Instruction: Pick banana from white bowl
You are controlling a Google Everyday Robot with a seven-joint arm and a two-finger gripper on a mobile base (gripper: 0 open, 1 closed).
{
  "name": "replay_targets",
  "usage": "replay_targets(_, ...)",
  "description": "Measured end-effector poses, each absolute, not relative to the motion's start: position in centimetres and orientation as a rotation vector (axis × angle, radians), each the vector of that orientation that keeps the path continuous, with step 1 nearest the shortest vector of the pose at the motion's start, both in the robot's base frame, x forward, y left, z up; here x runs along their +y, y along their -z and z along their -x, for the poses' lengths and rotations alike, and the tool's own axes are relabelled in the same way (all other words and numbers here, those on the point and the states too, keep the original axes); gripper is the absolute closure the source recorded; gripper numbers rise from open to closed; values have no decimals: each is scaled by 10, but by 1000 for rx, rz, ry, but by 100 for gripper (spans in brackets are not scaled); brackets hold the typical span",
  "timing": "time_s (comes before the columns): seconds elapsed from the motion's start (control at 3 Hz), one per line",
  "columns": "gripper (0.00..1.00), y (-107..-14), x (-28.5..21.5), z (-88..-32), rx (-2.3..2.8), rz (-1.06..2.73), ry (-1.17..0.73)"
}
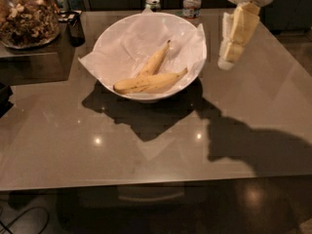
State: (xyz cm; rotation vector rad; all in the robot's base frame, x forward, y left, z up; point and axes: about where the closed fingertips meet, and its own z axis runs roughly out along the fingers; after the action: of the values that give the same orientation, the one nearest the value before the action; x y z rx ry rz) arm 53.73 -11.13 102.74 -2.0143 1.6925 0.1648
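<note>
The white bowl, lined with crumpled white paper, stands on the table at the back centre. The banana, long, thick and gently curved, lies across the bowl's near side. A slimmer, straighter banana lies behind it, pointing to the back right. My gripper hangs from the upper right. It is in the air just off the bowl's right rim, above table level and apart from both bananas. It holds nothing.
A glass dish of nuts stands on a dark block at the back left, with a dark cup beside it. A can and a water bottle stand behind the bowl. The arm's shadow falls on the table's right side.
</note>
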Motion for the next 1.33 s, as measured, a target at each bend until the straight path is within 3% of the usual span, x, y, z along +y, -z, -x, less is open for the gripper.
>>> replay_targets(0.67,0,-1004,-25,-570,1499,2151,-355)
replay_targets(1.0,19,-1007,-20,-577,1490,2121,-336)
replay_targets(1.33,30,-1007,-21,-577,1506,2093,-319)
